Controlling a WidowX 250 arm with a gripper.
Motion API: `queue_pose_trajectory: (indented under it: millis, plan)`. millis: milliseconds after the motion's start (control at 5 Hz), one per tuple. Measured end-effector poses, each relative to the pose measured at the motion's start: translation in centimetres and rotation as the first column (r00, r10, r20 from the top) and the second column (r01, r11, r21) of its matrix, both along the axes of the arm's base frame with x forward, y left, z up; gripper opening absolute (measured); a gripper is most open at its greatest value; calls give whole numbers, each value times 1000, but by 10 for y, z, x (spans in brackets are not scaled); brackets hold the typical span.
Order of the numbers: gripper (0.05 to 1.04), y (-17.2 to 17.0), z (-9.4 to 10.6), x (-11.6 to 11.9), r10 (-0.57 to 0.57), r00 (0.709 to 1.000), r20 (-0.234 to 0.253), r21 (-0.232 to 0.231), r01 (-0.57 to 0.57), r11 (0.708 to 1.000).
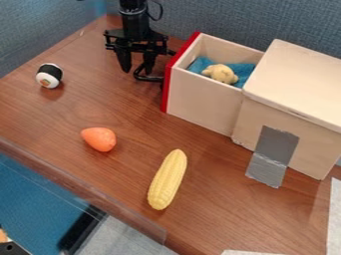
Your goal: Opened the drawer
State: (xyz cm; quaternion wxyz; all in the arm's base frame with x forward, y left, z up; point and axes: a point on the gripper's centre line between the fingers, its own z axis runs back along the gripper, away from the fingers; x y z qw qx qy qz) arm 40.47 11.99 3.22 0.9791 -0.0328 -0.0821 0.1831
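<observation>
Because the drawer juts well out of its wooden box, with its inside on show, I judge that the pull is done or all but done, and that the step in hand is letting go. It sits on the far side of the table, right of the middle, between the box and the gripper. The pincer is wide, its two fingers apart and pointing down by the black handle; whether one of them touches the handle, I cannot tell. What the next move calls for, I think, is a straight lift clear of that loop (a sideways swing could catch it and drag the drawer askew), then a retreat to the far left.

The drawer's red front faces left and a little toward the far side. Its long axis, as far as the exposed part shows, runs from the box on the right out to the far left, in line with the box, while the front panel stands upright across that line, one end near and the other far
</observation>
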Motion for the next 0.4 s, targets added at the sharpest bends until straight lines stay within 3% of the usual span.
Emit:
queue_pose_trajectory:
  millis: [200,400]
  plan:
    - [997,-2,34,5,-30,998,52,38,28,999]
    - [1003,-4,78,3,-37,992,117,86,27,996]
